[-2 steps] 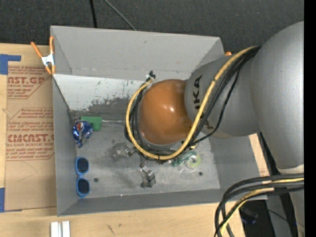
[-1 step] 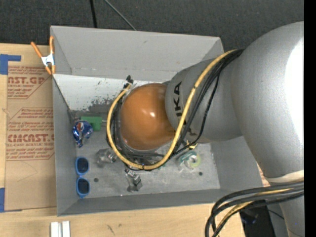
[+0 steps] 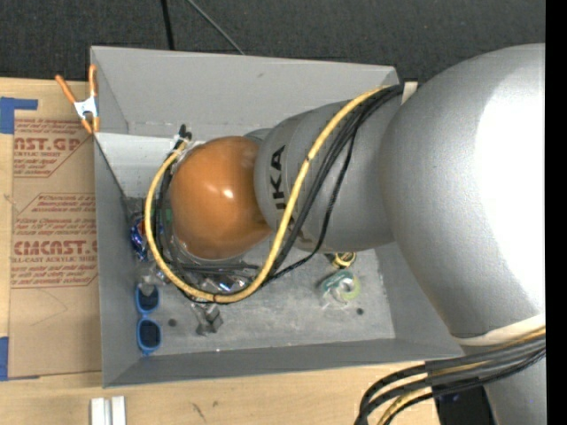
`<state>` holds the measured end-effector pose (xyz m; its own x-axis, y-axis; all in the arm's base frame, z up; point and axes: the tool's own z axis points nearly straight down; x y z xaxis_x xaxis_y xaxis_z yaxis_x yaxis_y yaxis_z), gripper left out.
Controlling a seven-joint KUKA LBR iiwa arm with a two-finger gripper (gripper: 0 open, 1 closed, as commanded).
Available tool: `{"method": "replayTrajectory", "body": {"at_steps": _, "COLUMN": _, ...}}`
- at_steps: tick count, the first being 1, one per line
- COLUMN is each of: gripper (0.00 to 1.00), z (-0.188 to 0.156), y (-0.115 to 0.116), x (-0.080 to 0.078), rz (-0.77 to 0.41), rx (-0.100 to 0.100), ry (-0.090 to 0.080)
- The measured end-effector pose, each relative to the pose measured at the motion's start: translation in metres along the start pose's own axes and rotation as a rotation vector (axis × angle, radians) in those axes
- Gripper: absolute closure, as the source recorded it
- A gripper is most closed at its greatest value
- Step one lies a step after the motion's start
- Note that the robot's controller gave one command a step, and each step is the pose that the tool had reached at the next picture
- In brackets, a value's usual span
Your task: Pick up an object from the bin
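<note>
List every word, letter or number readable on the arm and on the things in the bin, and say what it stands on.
"KA": black letters on the grey arm, beside its orange cover; any further letters are hidden.
Blue thing and clear thing on the bin floor: no text to read.

The arm [image 3: 469, 193] is a thick, smooth body of silver-grey metal, broad and rounded at 3 o'clock and narrower toward the middle. At about 9 o'clock from the centre it ends in a glossy orange cover [image 3: 217, 197] shaped like a dome. Beside the dome, black capital letters [image 3: 276, 172], probably "KA", run sideways along the grey shell. A bundle of yellow and black cables [image 3: 330, 144] lies along the arm from 1 o'clock and loops round the dome's lower edge toward 7 o'clock. More black and yellow leads [image 3: 421, 386] show at 5 o'clock.
</note>
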<state>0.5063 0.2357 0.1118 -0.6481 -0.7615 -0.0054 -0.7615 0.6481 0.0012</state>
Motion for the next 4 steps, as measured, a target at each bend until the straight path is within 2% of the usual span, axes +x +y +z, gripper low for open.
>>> {"method": "replayTrajectory", "body": {"at_steps": 1, "gripper": 0.0, "z": 0.042, "y": -0.02, "x": -0.026, "rz": -0.207, "rx": 0.001, "ry": 0.004}}
{"method": "replayTrajectory", "body": {"at_steps": 2, "gripper": 0.0, "z": 0.042, "y": 0.009, "x": -0.003, "rz": -0.142, "rx": 0.002, "ry": 0.003}}
{"method": "replayTrajectory", "body": {"at_steps": 3, "gripper": 1.0, "z": 0.039, "y": 0.007, "x": -0.007, "rz": -0.141, "rx": 0.009, "ry": -0.01}}
{"method": "replayTrajectory", "body": {"at_steps": 4, "gripper": 1.0, "z": 0.005, "y": 0.012, "x": 0.0, "rz": -0.153, "rx": 0.002, "ry": 0.0}}
